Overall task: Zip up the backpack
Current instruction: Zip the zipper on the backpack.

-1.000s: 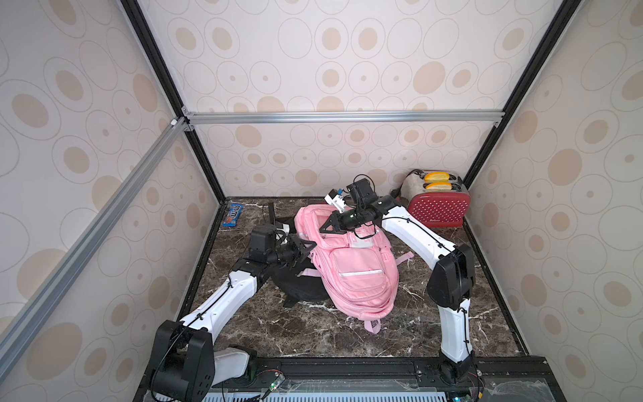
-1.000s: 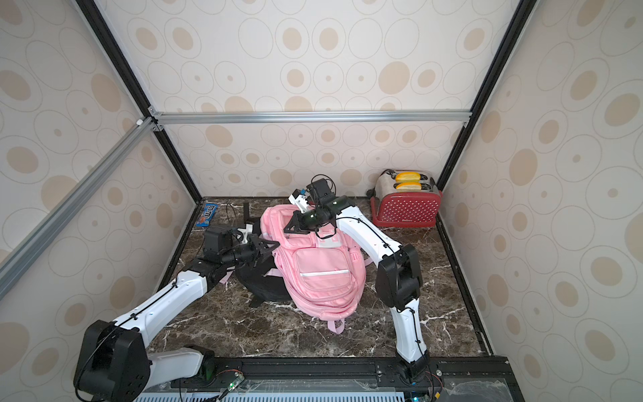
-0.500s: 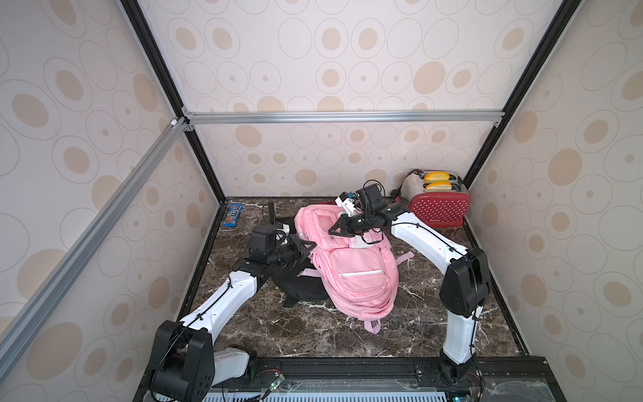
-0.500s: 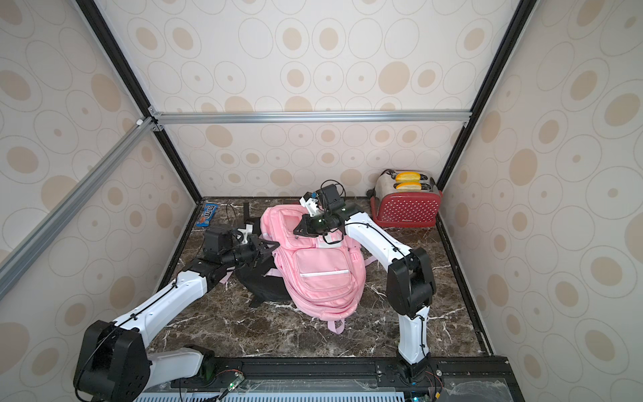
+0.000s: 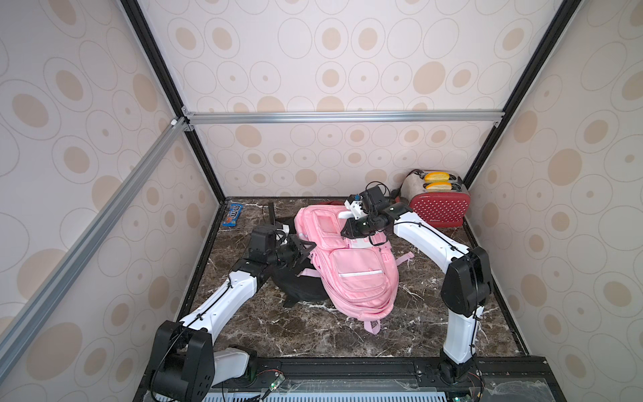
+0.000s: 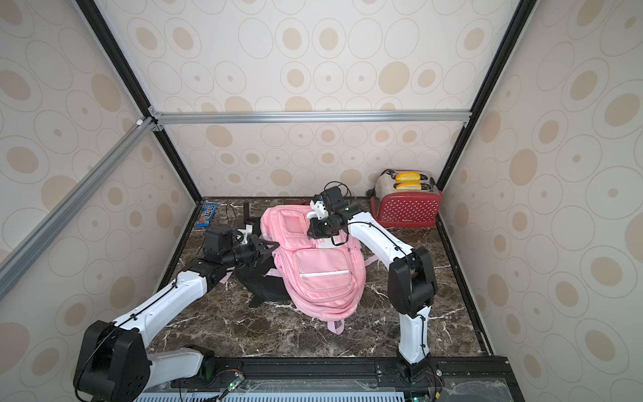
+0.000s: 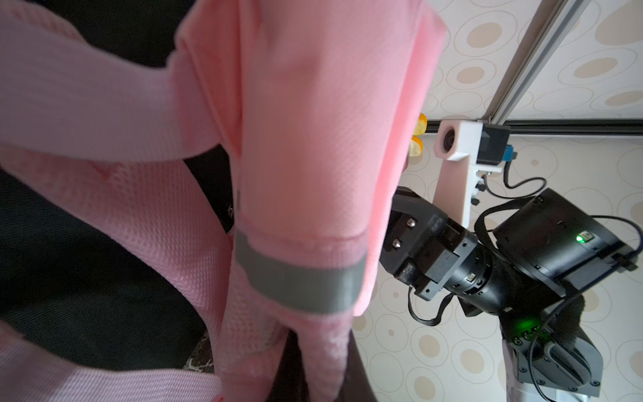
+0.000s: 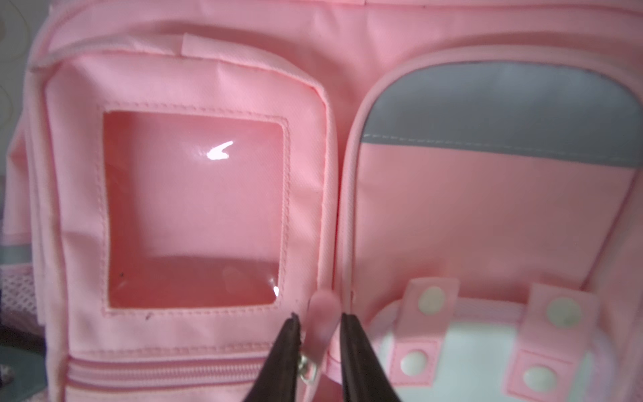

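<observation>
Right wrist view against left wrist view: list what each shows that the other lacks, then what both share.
Only the right wrist view shows the clear window pocket, the zipper track and the zipper pull, which sits between the parted fingertips of the right end effector and is not pinched. Only the left wrist view shows a black bag and the right arm with its white camera mount. Both show the pink backpack up close.
</observation>
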Robot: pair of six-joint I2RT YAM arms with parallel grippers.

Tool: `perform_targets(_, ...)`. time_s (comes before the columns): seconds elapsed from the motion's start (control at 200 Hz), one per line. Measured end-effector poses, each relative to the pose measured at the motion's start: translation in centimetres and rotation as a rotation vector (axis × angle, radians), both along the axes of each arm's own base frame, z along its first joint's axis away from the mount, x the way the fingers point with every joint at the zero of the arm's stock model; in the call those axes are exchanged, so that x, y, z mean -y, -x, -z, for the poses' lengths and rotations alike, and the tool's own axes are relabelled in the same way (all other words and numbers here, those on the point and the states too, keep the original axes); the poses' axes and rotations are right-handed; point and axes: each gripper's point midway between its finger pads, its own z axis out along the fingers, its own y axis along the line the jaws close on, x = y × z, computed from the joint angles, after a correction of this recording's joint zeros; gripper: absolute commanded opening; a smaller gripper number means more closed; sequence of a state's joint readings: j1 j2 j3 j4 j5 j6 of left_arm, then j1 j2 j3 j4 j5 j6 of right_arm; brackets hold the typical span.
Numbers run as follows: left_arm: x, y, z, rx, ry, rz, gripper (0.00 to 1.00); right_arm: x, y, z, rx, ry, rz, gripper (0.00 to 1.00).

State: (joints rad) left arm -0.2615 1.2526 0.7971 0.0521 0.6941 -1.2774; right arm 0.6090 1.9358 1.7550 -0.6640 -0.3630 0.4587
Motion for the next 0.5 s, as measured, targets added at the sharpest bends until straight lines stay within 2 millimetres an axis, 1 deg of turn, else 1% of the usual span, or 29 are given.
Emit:
perform_targets(0.035,0.0,0.0,0.1,-0.002,-0.003,0.000,0.00,0.3,-0.1,-0.3,-0.002,0.002,0.002,0.54)
perform_targets(0.085,-0.1,0.1,0.3,-0.005,-0.010,-0.001,0.00,1.0,-0.5,-0.8,0.004,0.007,0.002,0.56)
perform_targets(0.15,-0.3,0.1,0.6,-0.013,-0.023,-0.002,0.00,2.4,-1.5,-1.5,0.010,0.009,0.031,0.57)
perform_targets(0.215,-0.5,0.2,1.0,-0.021,-0.043,-0.003,0.00,4.9,-2.6,-1.8,0.010,0.023,0.084,0.58)
perform_targets(0.285,-0.9,0.4,1.4,-0.032,-0.068,-0.002,0.00,8.6,-4.3,-1.9,0.010,0.054,0.166,0.58)
perform_targets(0.356,-1.2,0.4,1.6,-0.038,-0.088,-0.003,0.00,11.9,-5.7,-1.5,0.005,0.087,0.241,0.58)
perform_targets(0.416,-1.5,0.5,1.8,-0.043,-0.105,-0.001,0.00,14.2,-6.4,-1.1,-0.002,0.120,0.289,0.58)
perform_targets(0.501,-2.1,0.5,2.4,-0.062,-0.134,-0.002,0.00,16.2,-7.2,-0.2,-0.020,0.169,0.324,0.58)
